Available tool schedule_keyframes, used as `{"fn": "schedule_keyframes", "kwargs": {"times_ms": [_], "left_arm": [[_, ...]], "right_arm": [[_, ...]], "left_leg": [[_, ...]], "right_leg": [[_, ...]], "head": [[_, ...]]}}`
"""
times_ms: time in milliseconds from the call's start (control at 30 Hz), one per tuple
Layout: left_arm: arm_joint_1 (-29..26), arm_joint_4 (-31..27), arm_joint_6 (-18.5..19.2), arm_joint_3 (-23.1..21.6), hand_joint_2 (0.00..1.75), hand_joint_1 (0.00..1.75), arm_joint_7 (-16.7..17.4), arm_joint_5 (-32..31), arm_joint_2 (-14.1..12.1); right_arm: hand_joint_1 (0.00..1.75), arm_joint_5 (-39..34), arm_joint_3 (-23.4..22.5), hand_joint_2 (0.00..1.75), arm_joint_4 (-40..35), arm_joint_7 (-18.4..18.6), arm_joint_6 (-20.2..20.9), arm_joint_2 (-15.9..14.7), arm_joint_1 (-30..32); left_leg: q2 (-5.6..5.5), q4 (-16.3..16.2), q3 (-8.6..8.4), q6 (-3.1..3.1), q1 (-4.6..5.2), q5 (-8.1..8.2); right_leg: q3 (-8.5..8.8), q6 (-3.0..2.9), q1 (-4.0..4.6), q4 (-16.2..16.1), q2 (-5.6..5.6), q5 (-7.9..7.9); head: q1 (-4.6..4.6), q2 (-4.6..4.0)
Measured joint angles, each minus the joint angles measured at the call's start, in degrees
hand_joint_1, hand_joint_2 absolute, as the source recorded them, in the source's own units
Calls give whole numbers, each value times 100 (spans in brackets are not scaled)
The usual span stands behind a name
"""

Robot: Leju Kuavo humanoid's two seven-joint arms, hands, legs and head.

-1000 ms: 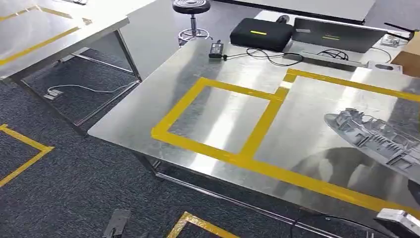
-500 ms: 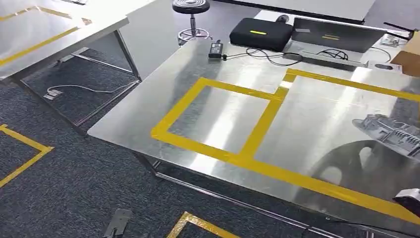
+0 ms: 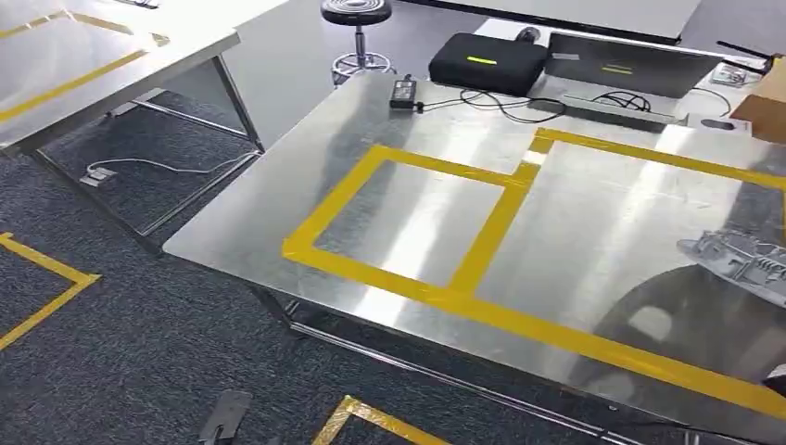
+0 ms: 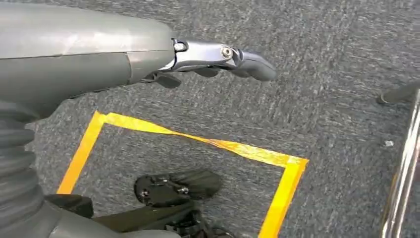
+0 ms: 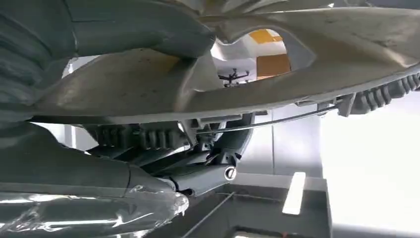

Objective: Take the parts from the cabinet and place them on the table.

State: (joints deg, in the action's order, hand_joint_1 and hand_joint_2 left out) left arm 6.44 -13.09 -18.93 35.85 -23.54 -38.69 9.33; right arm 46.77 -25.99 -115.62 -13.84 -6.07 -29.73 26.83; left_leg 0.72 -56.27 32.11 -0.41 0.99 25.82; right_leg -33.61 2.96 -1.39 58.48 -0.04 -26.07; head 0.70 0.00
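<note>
The grey ribbed plastic part [image 3: 741,262] sits at the right edge of my head view, over the right-hand taped zone of the steel table [image 3: 417,222]. A second ago it showed much larger and further in toward the table's middle; half a second ago it had slid partway toward the right edge, and it has now drawn back further still, so less of it shows. Its dark reflection on the steel has shifted with it. I cannot tell whether it touches the tabletop or hangs just above it.

In my right wrist view, my right hand [image 5: 163,163] grips this part [image 5: 277,74]: the thick thumb lies across its pale outer shell and darker fingers press against the ribbed underside.

My left hand [image 4: 218,57] hangs over dark carpet [image 4: 322,99], holding nothing, its fingers loosely extended and apart. Below it a yellow tape outline [image 4: 223,146] marks a box on the floor.

Yellow tape [image 3: 491,236] splits the tabletop into two rectangles; the left one holds nothing but glare. Along the table's far edge sit a black box with a lit yellow strip [image 3: 487,63], a grey laptop [image 3: 630,63], a black power adapter [image 3: 404,91] and loose black cables [image 3: 500,102]. A cardboard box [image 3: 765,111] stands at the far right corner. Beyond the table stands a round stool [image 3: 357,32], and a second steel table [image 3: 102,65] stands off to the far left.
</note>
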Motion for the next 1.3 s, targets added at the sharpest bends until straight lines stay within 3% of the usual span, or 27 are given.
{"fn": "schedule_keyframes", "kwargs": {"times_ms": [367, 800, 1033, 1300], "left_arm": [[31, 0, 11, -42, 175, 0, 83, -96, 24], [50, -2, 22, -46, 175, 0, 92, -98, 26], [73, -2, 11, -44, 175, 0, 87, -81, 26], [80, 0, 2, -52, 175, 0, 87, -109, 28]], "right_arm": [[175, -162, 170, 175, 164, 22, 487, -299, -432], [175, -262, 527, 175, 455, 37, 579, -503, -767], [175, -308, 883, 175, 795, 55, 660, -625, -1175], [175, -208, 1762, 175, 1366, 190, 749, -710, -1719]], "left_leg": [[0, -4, 2, 10, 1, -10], [1, -5, 6, 10, 1, -11], [4, -8, 11, 15, 1, -16], [6, -9, 11, 21, 1, -22]], "right_leg": [[1, 10, 0, 0, 1, 12], [-1, 8, 0, 0, 2, 14], [-2, 11, 0, 0, 5, 20], [-4, 9, 0, 0, 4, 25]], "head": [[-2, 0], [-2, 0], [-2, 0], [0, 0]]}}
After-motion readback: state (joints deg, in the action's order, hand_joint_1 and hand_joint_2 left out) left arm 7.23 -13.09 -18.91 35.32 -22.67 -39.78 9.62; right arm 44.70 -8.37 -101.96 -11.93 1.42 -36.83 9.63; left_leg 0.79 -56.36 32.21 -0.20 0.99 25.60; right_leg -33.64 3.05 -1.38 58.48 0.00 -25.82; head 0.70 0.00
